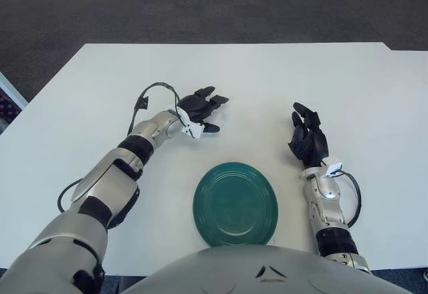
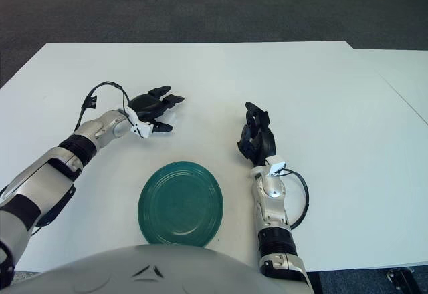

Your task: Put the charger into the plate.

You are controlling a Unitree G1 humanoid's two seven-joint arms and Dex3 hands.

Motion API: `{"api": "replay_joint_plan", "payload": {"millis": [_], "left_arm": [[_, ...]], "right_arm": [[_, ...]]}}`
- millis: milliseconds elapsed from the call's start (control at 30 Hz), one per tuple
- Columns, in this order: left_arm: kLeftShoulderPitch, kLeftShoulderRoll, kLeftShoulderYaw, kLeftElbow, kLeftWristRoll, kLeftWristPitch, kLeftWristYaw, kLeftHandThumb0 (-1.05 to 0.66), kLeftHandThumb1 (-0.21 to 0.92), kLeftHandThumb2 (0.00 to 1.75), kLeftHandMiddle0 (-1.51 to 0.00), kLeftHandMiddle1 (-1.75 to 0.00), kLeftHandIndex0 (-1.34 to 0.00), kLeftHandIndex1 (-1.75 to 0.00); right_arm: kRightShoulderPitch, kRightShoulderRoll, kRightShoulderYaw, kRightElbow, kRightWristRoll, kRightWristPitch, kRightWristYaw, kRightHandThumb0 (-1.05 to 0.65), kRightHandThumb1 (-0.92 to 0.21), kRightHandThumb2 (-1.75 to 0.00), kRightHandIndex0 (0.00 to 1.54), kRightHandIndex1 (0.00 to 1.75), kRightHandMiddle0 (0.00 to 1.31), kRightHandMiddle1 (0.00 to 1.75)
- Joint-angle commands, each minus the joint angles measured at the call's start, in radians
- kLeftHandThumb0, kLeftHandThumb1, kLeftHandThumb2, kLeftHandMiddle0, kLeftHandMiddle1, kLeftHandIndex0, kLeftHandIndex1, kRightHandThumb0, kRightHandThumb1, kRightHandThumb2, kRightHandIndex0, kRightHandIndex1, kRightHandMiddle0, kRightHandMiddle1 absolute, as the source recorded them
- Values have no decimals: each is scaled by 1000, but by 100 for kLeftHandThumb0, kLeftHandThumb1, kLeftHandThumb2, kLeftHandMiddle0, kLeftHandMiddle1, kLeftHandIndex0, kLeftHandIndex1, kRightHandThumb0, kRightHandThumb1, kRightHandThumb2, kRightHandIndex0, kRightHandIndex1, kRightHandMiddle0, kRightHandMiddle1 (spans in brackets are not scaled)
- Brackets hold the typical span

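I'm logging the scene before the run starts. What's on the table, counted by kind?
Green plate: 1
Robot hands: 2, the left hand beyond the plate's left side, the right hand off its right
Charger: 1 visible
Total: 4

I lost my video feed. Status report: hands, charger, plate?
Left hand open, above table, beyond the plate. Right hand open, right of plate. Green plate holds nothing. Charger at the left hand's fingers. Nothing in the way.

We judged it an office or lab room: a broad white table [image 1: 267,80] stood on dark grey carpet [image 1: 200,7] (low-pile, the commercial sort).
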Motion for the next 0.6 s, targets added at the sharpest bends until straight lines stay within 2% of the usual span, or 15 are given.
{"api": "replay_joint_plan", "payload": {"millis": [0,567], "left_arm": [[95,-2,-48,88,32,9,-46,-105,92,45,-12,-3,0,-84],[109,-9,-55,122,-8,10,-63,-105,92,42,-16,-2,0,-89]], "right_arm": [[147,61,0,161,33,91,5,-81,-92,-81,42,2,2,80],[143,38,-1,155,19,101,15,-82,-92,-84,39,0,0,79]]}}
